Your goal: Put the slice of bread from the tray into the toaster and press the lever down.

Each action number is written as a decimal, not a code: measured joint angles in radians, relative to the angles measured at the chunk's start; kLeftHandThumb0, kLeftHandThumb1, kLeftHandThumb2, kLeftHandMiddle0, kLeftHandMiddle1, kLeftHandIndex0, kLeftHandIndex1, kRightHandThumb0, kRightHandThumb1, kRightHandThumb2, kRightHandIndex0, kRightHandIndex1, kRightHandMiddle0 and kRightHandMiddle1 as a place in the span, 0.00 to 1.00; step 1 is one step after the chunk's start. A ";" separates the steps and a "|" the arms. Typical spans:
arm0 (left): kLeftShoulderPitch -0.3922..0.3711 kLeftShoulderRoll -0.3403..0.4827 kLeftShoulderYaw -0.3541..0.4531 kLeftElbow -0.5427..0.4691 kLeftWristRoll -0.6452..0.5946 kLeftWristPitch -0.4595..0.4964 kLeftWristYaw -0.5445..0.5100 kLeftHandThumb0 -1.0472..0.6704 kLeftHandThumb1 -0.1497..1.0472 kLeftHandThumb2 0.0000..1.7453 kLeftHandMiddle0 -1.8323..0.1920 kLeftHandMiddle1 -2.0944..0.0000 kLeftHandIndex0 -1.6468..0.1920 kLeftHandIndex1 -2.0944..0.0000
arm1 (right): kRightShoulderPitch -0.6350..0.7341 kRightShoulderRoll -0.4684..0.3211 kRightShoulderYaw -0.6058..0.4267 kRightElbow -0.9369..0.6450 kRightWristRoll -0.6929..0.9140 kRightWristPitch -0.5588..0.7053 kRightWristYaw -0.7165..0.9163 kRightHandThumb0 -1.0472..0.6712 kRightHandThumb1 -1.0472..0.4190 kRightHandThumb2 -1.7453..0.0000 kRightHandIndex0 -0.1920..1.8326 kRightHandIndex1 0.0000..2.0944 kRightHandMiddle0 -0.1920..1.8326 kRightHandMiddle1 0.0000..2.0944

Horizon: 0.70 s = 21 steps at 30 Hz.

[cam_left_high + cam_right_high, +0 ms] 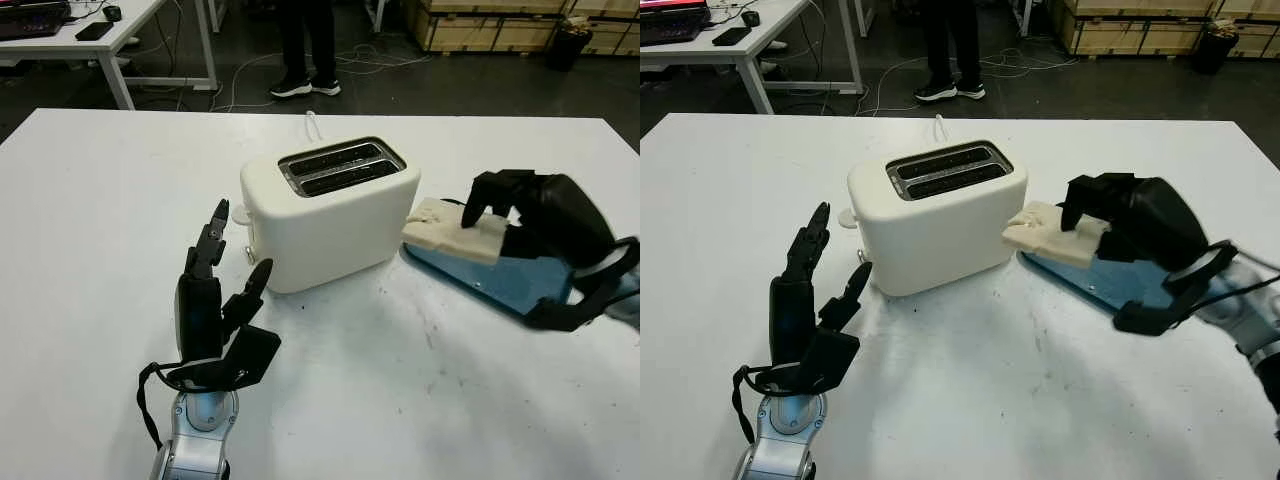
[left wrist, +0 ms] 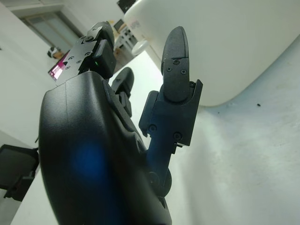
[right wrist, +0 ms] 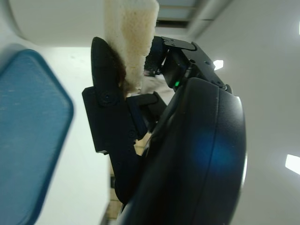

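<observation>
The right hand (image 1: 520, 215) pinches the slice of bread (image 1: 455, 230) between thumb and fingers and holds it lifted just above the blue tray (image 1: 500, 275), which lies near the tabletop's right edge. The slice's free end points toward the white toaster (image 1: 330, 210) and sits just beside that toaster's right side — whether the two touch cannot be told. In the right wrist view the bread (image 3: 130, 42) is clamped between a black fingertip (image 3: 105, 70) and the opposing fingers. The toaster stands around the middle of the white table (image 1: 100, 200), its two slots up and empty. The left hand (image 1: 215, 290) is open, holding nothing — it hovers roughly level over the tabletop just left of the toaster, nearer the front edge.
</observation>
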 measured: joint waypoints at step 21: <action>-0.043 0.003 0.004 0.025 -0.009 0.001 -0.011 0.33 0.89 0.16 0.86 0.73 0.75 1.00 | -0.676 0.085 -0.127 0.239 0.208 0.406 0.973 0.44 0.09 0.81 0.48 0.83 0.37 0.83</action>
